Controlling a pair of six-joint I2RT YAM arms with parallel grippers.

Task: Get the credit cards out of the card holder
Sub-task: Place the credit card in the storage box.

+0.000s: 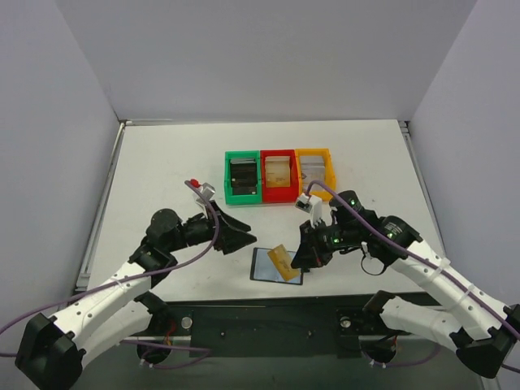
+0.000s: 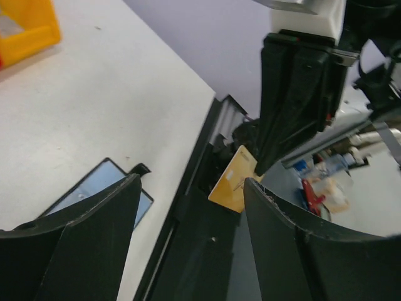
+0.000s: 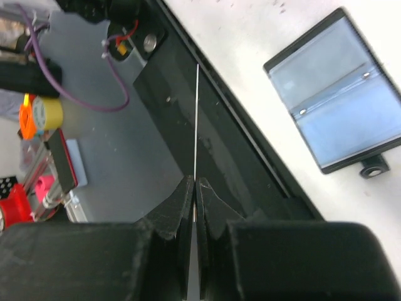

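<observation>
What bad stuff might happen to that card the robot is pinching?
The right gripper pinches the tan card by just one end, so it might slip out and drop. The open left gripper sits close beside it and might knock it loose. The card holder lies near the table front edge, so a bump might push it off.

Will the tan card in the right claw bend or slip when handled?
Probably stiff: the tan card sticks straight out of the shut right claw without sagging. Likely very light, as edge-on it is only a hairline. Its smooth face may slip in a loose pinch.
</observation>
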